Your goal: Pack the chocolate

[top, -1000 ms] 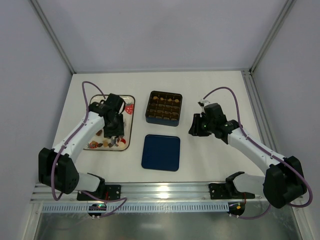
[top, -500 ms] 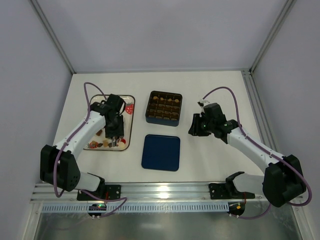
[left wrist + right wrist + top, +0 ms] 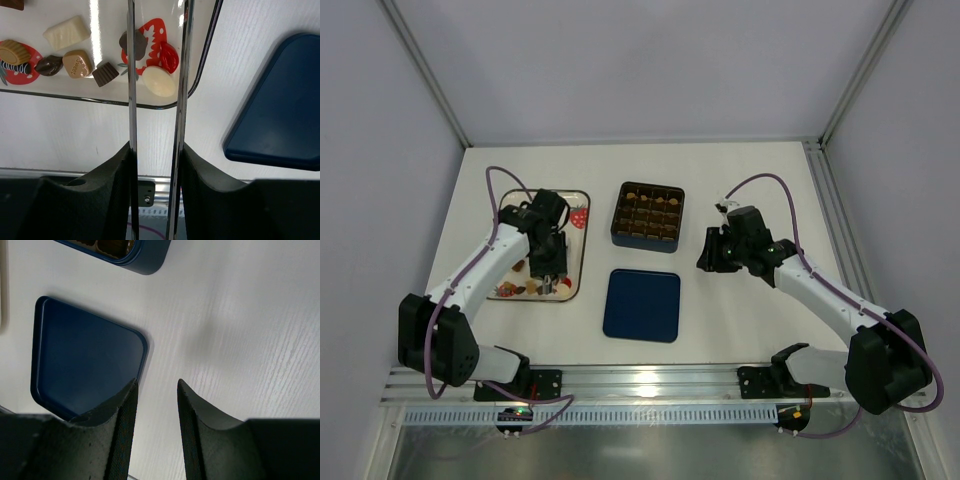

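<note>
The left gripper (image 3: 158,20), its 2 blades narrowly apart and clamped on nothing, hung over the tray (image 3: 60,82). A pale oval chocolate (image 3: 159,81) showed between them, long axis slanting across the gap. The right gripper (image 3: 156,382), apart and empty, was well away over the desk (image 3: 240,315).

A white table (image 3: 750,180) with a faint wood grain carries three things. On its left part lies a pale rectangular tray (image 3: 75,86) with a thin dark rim and rounded corners, its long sides running away from the near edge. Near the middle, farther back, stands a square dark-blue box (image 3: 645,241) with a brown grid insert. In front of the box and apart from it, a flat dark-blue lid (image 3: 641,305) with rounded corners lies on the tabletop, near the tray's right rim without touching it. A metal rail (image 3: 650,380) runs along the near edge.
</note>
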Available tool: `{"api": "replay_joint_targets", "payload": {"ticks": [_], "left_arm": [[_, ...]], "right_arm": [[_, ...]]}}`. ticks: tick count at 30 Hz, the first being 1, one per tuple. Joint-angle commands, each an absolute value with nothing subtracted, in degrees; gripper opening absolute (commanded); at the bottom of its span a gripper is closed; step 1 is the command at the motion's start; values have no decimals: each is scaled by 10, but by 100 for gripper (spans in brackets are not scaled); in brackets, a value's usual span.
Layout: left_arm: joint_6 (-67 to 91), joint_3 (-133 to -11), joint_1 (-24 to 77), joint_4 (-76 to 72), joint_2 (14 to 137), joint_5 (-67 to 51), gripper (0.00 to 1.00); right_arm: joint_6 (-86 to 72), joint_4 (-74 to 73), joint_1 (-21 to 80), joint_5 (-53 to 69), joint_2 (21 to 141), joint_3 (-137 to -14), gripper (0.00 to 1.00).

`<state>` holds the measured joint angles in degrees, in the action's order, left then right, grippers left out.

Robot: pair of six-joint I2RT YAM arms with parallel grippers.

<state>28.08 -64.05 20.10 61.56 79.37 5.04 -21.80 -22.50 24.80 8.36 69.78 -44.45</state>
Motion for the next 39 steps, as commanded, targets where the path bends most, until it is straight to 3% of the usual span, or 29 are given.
{"api": "replay_joint_targets", "payload": {"ticks": [1,8,12,30,39], "left_arm": [[280,-644,197,618,784,40,38],[274,-655,197,621,792,47,31],[272,-665,197,628,791,54,20],[271,-761,202,664,790,48,19],[298,-936,292,675,902,62,20]], "right_arm": [[-222,-208,251,83,698,-452,40],[-222,-208,251,85,700,-454,40],[-221,-209,251,85,699,-455,40],[-219,-218,251,80,699,-466,40],[-220,-224,251,73,696,-473,40]]}}
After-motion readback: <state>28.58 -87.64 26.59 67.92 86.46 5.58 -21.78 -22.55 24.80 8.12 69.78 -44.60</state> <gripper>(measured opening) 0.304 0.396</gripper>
